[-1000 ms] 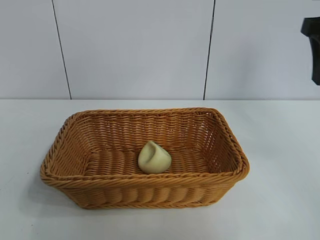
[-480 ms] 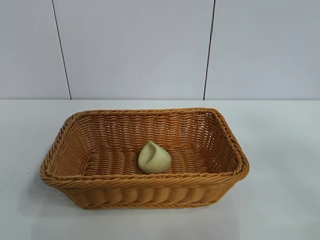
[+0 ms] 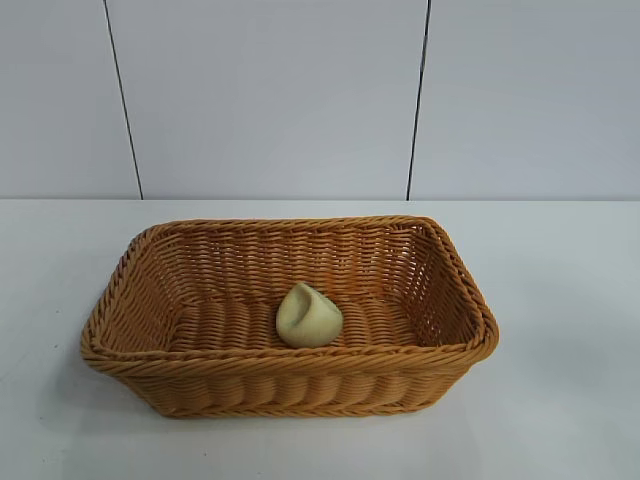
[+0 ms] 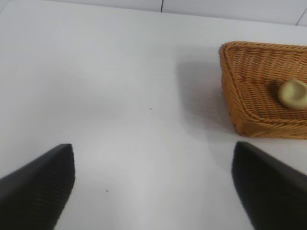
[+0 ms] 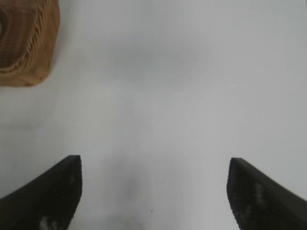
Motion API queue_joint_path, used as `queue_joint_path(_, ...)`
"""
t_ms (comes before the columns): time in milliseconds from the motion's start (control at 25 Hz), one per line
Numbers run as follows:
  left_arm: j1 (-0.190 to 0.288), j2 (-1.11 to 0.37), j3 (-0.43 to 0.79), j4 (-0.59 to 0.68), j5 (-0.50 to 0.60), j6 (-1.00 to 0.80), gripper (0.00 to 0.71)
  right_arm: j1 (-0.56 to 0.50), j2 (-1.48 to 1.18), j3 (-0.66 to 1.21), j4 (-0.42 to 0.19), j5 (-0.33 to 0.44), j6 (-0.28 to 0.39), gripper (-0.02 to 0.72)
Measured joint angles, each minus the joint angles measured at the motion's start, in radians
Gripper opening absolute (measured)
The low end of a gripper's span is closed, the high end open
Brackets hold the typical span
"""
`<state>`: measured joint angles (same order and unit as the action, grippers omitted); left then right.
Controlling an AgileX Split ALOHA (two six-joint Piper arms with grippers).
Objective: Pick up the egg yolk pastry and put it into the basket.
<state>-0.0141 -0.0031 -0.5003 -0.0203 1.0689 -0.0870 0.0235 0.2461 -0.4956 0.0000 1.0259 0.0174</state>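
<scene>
Wicker basket (image 3: 150,300) holds the egg yolk pastry (image 3: 309,316); right gripper (image 5: 153,191) has gone from the outside view, jaws spread and empty, like the idle left gripper (image 4: 153,187). Looks finished.

Bright, even light; soft shadow beside the basket (image 4: 249,91) (right wrist view blurred).

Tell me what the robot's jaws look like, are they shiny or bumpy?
Only the tips show. The left gripper has two black, wedge-shaped jaws with fine ribbed ridges, so bumpy rather than shiny. The right gripper has matching black wedges, with a few pale scuff marks. No cables or markings are visible.
</scene>
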Motion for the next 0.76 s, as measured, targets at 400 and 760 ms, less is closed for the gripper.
queue_joint_path(400, 0.0, 0.0, 0.0, 0.0, 0.0, 0.0, 0.643, 0.0, -0.25, 0.002, 0.0, 0.001, 0.0, 0.596)
queue_joint_path(760, 0.0, 0.0, 0.0, 0.0, 0.0, 0.0, 0.643, 0.0, -0.25, 0.002, 0.0, 0.0, 0.0, 0.596)
